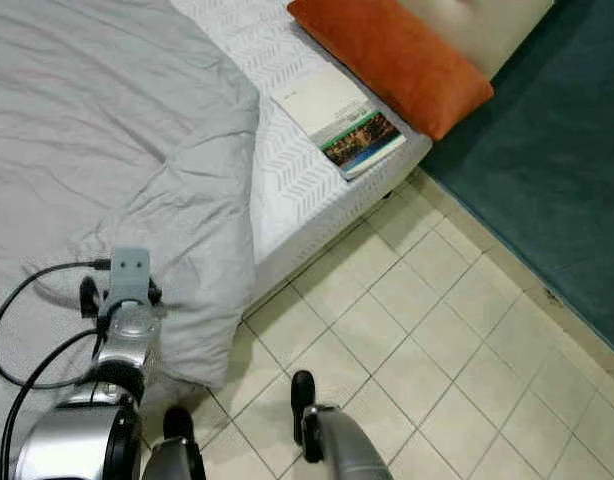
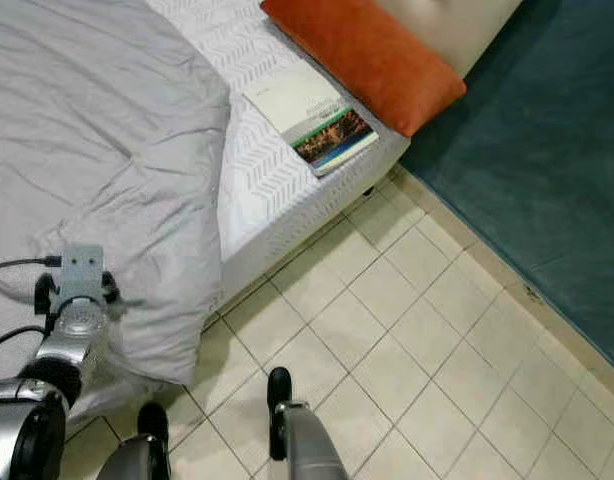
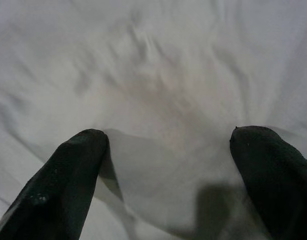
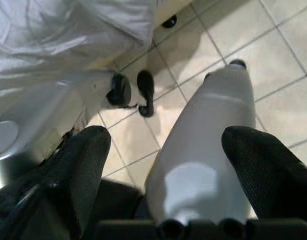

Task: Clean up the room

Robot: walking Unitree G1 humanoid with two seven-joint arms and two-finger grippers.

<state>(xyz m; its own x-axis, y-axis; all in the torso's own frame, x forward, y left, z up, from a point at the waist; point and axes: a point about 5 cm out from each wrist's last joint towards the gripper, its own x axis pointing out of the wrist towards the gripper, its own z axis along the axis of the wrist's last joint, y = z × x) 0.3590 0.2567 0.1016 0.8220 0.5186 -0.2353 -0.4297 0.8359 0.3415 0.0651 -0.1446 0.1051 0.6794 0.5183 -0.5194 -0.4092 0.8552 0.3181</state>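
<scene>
A rumpled pale grey duvet (image 1: 107,130), soft and full of fine creases, covers most of the bed (image 1: 287,185) and droops in a rounded fold over the mattress edge toward the floor. Beside it the mattress lies bare, its white cover quilted in a chevron pattern. On that bare strip lies a flat rectangular book (image 1: 339,118) with a white cover and a colourful photo band along its lower end; one corner of the book is just beside a plump orange cushion (image 1: 392,55) of matte woven fabric, which leans against a cream padded headboard (image 1: 487,25). The left tool (image 3: 166,150) is pushed down over the duvet near the drooping fold, its two blunt black fingers (image 3: 68,170) spread wide apart with crumpled grey cloth between them, nothing pinched. In the head views the silver left arm, with a small grey camera block and looping black cables, reaches onto that cloth. The right tool (image 4: 163,165) hangs low over the floor, its fingers likewise well apart and holding nothing, framing the robot's smooth silver leg. The floor (image 1: 417,330) is square cream tiles with dark grout, and a dark teal surface (image 1: 547,170) borders them to the right of the bed.
</scene>
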